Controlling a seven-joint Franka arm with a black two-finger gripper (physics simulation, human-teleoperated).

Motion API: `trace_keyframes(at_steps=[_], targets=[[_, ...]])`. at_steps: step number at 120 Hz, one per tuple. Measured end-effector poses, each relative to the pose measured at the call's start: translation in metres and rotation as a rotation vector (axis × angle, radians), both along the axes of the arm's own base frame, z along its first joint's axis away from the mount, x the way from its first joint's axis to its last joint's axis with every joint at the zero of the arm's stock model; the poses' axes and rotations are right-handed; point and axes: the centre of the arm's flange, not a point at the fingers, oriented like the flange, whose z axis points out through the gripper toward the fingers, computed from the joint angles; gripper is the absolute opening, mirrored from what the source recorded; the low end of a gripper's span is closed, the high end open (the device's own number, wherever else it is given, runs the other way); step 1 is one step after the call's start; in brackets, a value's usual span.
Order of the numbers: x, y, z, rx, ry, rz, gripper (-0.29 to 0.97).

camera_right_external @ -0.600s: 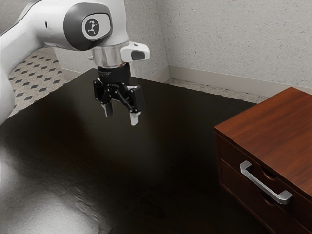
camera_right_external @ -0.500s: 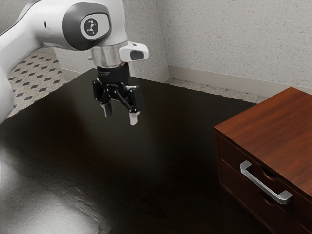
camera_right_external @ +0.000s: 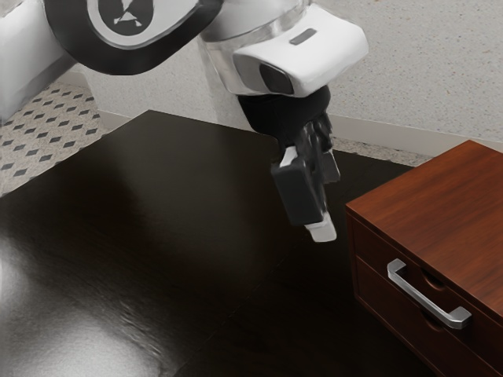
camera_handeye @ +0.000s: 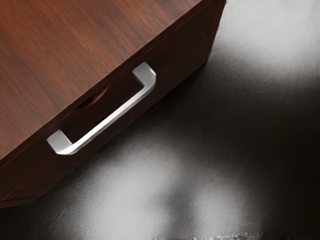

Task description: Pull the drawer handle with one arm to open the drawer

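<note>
One shut drawer (camera_handeye: 172, 62); its handle (camera_handeye: 107, 117) untouched.

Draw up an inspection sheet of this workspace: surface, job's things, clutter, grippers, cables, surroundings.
Surface: dark glossy table with soft reflections.
Job's things: wooden cabinet at the exterior view's right. Its drawer looks flush with the cabinet, not pulled out. The silver bar handle across its front is untouched.
Clutter: nothing seen.
Grippers: gripper hangs above the table, to the exterior view's left of the cabinet, above and apart from the handle, holding nothing.
Cables: nothing seen.
Surroundings: speckled wall, pale baseboard, patterned tile floor.
</note>
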Motion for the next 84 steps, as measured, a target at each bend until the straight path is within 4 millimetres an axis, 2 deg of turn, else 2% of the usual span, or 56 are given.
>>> trace_keyframes(at_steps=[17,25,36,46,63,84], targets=[[-0.021,-0.011,-0.037,0.087,-0.004,-0.167,0.68],[-0.026,-0.029,-0.057,0.103,-0.007,-0.270,0.68],[-0.034,-0.059,-0.071,0.098,-0.029,-0.411,0.68],[-0.039,-0.078,-0.090,0.101,-0.040,-0.512,0.68],[-0.033,-0.097,-0.114,0.094,-0.074,-0.630,0.68],[-0.022,-0.105,-0.123,0.091,-0.121,-0.723,0.68]])
